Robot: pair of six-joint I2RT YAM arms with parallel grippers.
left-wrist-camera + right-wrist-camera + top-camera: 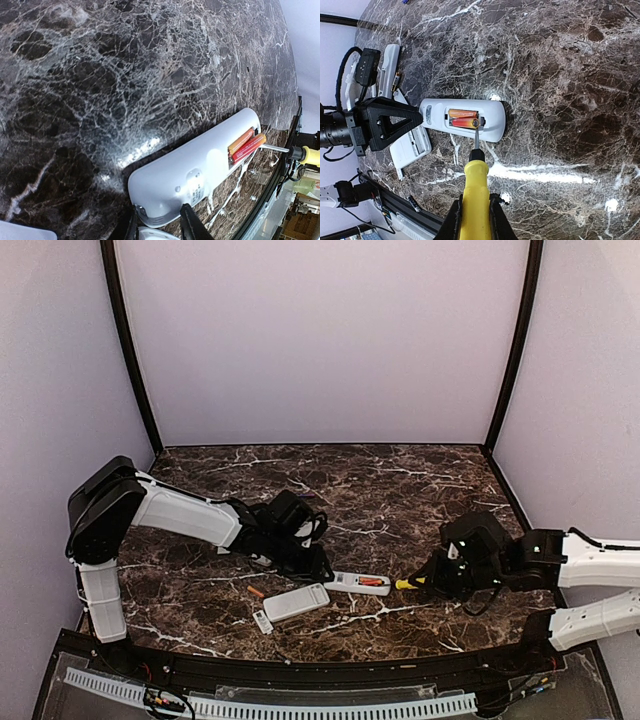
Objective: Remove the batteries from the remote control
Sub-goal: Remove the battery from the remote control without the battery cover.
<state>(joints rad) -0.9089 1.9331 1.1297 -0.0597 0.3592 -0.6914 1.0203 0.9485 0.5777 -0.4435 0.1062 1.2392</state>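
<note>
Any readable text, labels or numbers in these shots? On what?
No text can be read in any view.
On the remote: a small printed patch near one end, too blurred to read.
On the batteries: no lettering can be made out.
On the screwdriver: plain yellow handle, no marking seen.

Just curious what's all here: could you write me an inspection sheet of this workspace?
Surface: dark marble-pattern tabletop.
Job's things: white remote control, back open, two orange-red batteries inside.
Clutter: second remote, small white cover, loose battery.
Grippers: left gripper clamps the remote control's end; right gripper holds a yellow-handled screwdriver, tip at the batteries.
Cables: black cable looped by the left wrist.
Surroundings: pale walls, black corner posts.
</note>
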